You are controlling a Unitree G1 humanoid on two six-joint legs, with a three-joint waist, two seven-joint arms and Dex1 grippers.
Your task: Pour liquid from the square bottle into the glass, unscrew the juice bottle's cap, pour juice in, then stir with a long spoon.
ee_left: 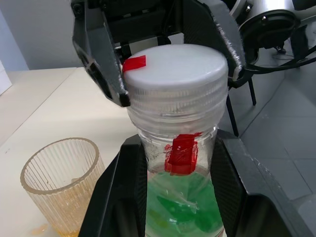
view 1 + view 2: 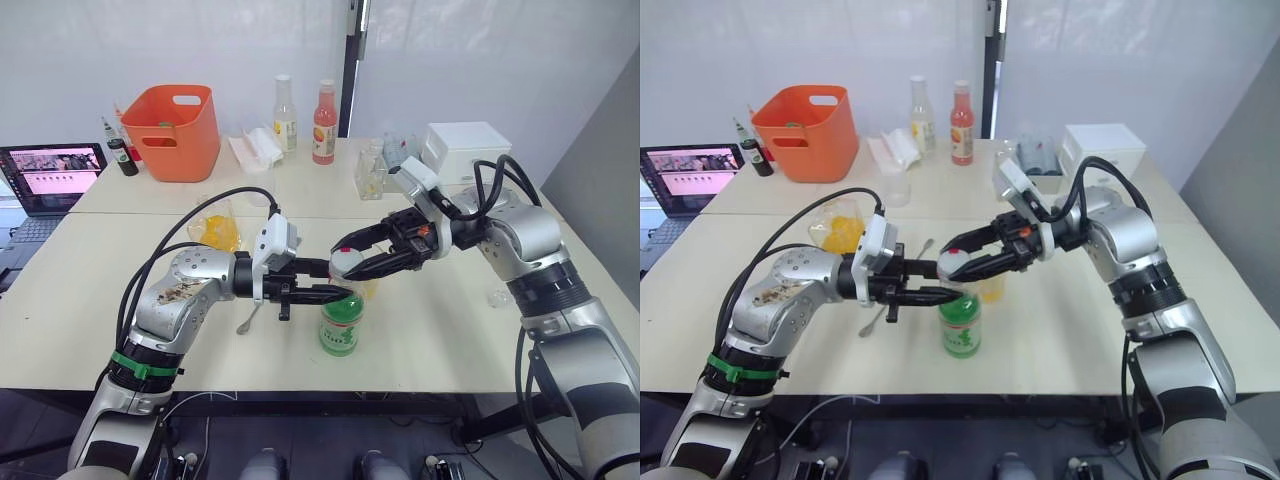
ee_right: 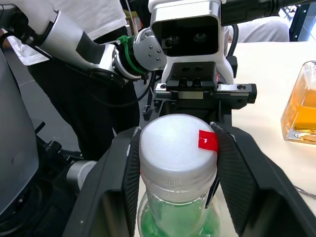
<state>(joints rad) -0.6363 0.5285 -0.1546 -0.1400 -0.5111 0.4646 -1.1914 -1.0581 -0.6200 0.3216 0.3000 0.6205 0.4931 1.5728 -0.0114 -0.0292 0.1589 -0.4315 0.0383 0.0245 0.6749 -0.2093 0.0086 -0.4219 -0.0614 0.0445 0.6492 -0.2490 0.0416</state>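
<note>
Left wrist view: left tool [image 1: 180, 163] clamped the juice bottle [image 1: 180, 207] neck.
Right tool [image 3: 177, 163]: gripped the cap [image 3: 177, 148].
Risk: bottle could twist, spilling beside the glass [image 1: 61, 187].

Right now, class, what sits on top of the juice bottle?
The white cap sits on the juice bottle, gripped by the right gripper. The left gripper clamps the neck, hiding part of it.
</note>
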